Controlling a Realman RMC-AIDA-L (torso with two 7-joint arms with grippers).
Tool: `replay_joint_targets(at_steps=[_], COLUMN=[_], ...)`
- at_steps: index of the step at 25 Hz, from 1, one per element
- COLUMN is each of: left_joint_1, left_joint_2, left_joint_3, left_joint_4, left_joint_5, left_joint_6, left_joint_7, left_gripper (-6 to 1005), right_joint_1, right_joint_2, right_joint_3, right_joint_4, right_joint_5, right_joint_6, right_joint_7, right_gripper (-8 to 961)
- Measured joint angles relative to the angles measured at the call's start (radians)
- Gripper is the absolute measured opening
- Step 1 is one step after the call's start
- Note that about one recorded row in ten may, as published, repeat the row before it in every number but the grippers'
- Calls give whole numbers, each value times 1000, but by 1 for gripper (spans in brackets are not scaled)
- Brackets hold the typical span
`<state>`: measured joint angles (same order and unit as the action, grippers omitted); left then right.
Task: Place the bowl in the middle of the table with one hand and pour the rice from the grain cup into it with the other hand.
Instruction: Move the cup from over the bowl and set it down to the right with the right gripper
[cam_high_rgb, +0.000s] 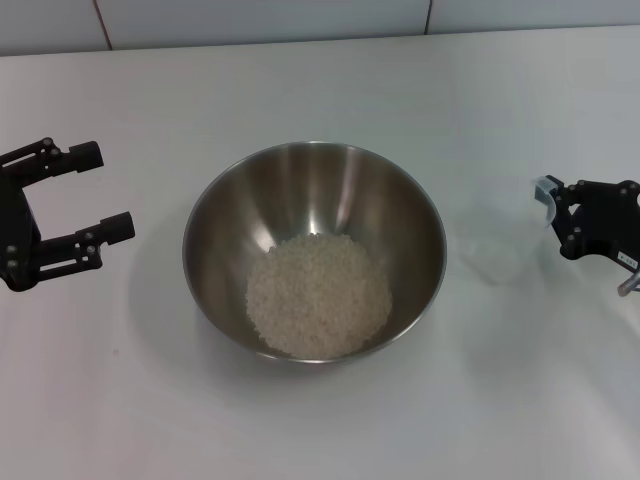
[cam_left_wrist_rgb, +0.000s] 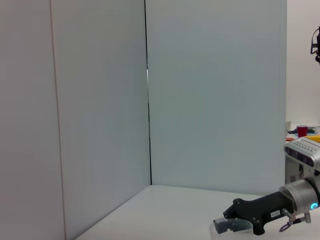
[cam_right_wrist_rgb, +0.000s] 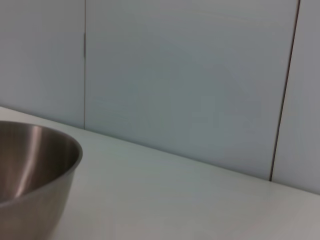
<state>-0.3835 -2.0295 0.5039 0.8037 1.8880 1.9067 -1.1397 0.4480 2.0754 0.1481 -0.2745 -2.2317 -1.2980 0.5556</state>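
The steel bowl (cam_high_rgb: 214, 222) stands in the middle of the white table (cam_high_rgb: 320, 80) with a pale heap of rice (cam_high_rgb: 318, 297) in its bottom. The bowl's side also shows in the right wrist view (cam_right_wrist_rgb: 30, 165). The translucent grain cup (cam_high_rgb: 497, 245) stands upright on the table to the right of the bowl and looks empty. My right gripper (cam_high_rgb: 558, 215) is at the cup's right rim, by its small tab. The left wrist view shows the right gripper (cam_left_wrist_rgb: 235, 220) at the cup (cam_left_wrist_rgb: 230, 229). My left gripper (cam_high_rgb: 72, 208) is open and empty, left of the bowl and apart from it.
Pale wall panels (cam_high_rgb: 260, 15) stand along the table's far edge. Bare tabletop lies in front of and behind the bowl. Some clutter, including a red cup (cam_left_wrist_rgb: 301, 131), sits far off beyond the table.
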Motion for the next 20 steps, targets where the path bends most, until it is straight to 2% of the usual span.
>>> replay_joint_targets(at_steps=[8,17,20], left_joint_1=[-5,-9,-10], left_joint_2=[0,5,6], left_joint_3=[1,-1,-1], left_joint_4=[2,2,2], left_joint_5=[0,2,1], left_joint_6=[0,0,0], left_joint_7=[0,0,0], left_gripper=[785,786,786], right_joint_1=[6,8,7], right_joint_2=[0,0,0], right_joint_3=[0,4,5], right_joint_4=[29,25,28], right_joint_5=[4,5,21], right_joint_6=[50,38,37], right_joint_7=[-17,-20,-59], right_gripper=[24,27,89])
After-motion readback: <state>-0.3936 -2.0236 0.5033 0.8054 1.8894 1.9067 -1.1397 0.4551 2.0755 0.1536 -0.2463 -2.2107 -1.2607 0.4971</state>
